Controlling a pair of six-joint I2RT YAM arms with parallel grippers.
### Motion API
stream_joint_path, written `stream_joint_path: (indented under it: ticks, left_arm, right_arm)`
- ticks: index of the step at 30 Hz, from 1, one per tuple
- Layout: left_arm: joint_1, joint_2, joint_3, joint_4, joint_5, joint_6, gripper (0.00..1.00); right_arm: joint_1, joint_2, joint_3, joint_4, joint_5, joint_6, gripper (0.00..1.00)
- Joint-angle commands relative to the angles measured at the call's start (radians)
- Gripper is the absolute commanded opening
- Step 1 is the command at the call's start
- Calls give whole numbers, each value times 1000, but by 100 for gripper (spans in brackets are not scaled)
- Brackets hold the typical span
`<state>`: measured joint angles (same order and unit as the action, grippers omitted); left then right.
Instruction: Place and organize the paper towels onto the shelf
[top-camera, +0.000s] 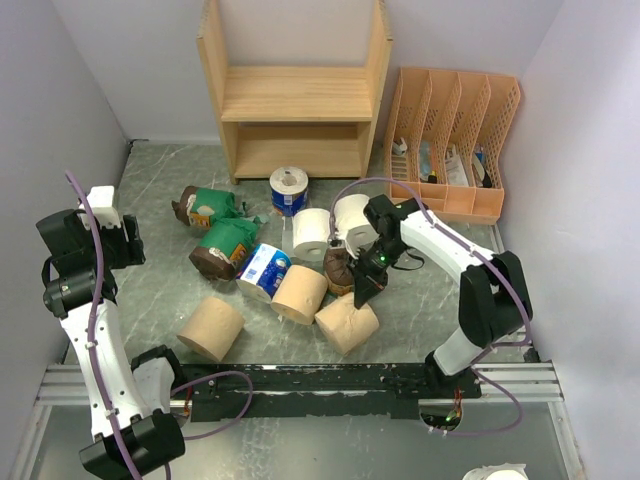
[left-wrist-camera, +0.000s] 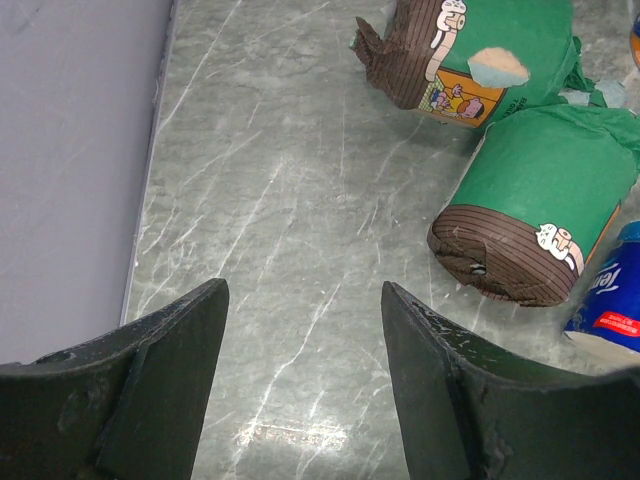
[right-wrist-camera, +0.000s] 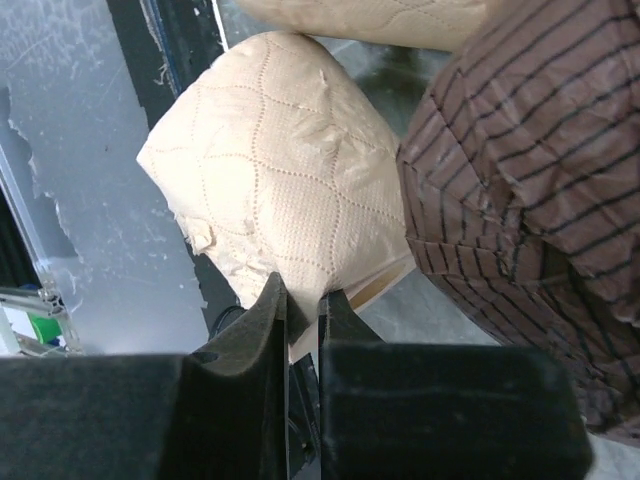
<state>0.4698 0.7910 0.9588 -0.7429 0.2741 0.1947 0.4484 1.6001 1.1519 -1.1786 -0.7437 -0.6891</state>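
Lettering on blue-wrapped roll (left-wrist-camera: 610, 295), right edge, unreadable; left gripper (left-wrist-camera: 302, 300) released; right gripper (right-wrist-camera: 300, 295) clenched on tan roll (right-wrist-camera: 270, 150)

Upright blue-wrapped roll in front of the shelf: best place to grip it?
Probably from straight above. The blue-wrapped roll stands on end with its core hole facing up, so pinch the wall there, one side in the core, one outside.

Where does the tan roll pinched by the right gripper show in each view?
Top external: tan roll, lower centre, just below the right gripper.
Left wrist: not in it.
Right wrist: centre-left, pinched at its lower edge.
Shared landmark: the dark brown roll beside it.
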Motion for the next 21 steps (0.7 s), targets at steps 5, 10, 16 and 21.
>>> stream_joint_path:
  ticks: [5,10,16,21]
  left_arm:
    - [10,-9,-5,33,19,8,73]
    - [11,-7,-5,32,21,9,73]
    - [10,-7,-2,31,26,12,73]
    - [12,-7,-3,29,34,15,74]
  right_arm:
    - [10,-29,130,-168,-42,-120,0]
    - [11,-137,293,-203,68,-106,0]
    - [20,-213,459,-203,222,-108,0]
    - [21,-203,600,-197,314,-133,0]
